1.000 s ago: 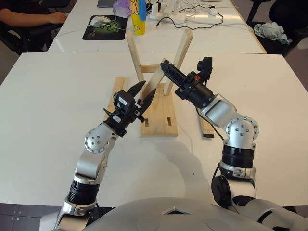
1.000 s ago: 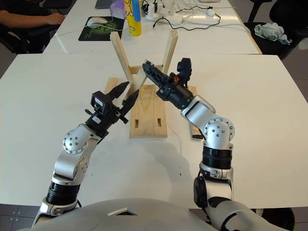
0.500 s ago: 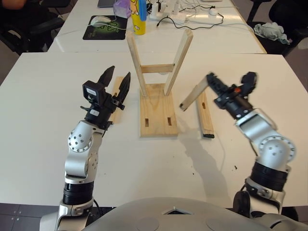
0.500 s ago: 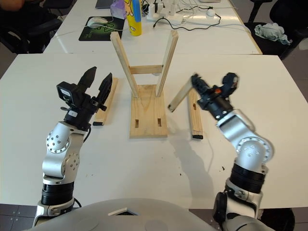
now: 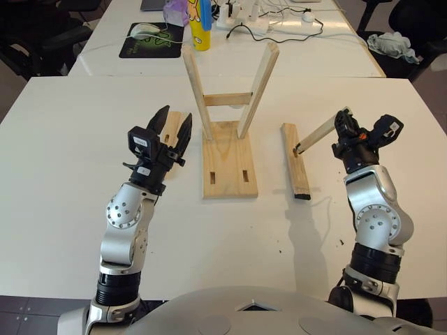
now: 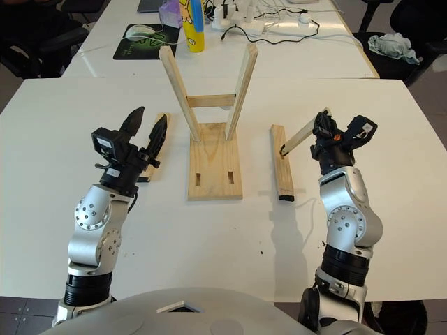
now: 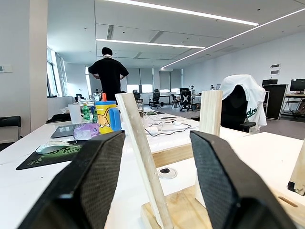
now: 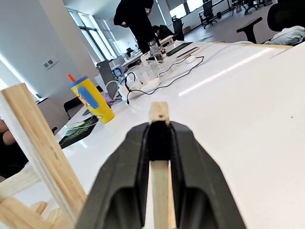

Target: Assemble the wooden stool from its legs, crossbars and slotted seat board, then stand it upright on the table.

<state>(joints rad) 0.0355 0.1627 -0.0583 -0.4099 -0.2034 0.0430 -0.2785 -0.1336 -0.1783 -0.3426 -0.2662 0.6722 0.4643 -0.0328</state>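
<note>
On the right of the table [image 5: 63, 181], your right gripper [image 5: 341, 120] is clamped on the upper end of a crossbar [image 5: 314, 137]. The bar slopes down to a leg [image 5: 295, 171] lying flat, contact unclear. Your left gripper [image 5: 175, 117] hovers, jaws spread, left of the seat board [image 5: 229, 174].

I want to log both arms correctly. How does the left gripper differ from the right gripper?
The left gripper is open and empty; the right gripper is shut on a thin wooden bar. The left gripper is left of the seat board; the right gripper is right of it. Both point away from the robot.
</note>
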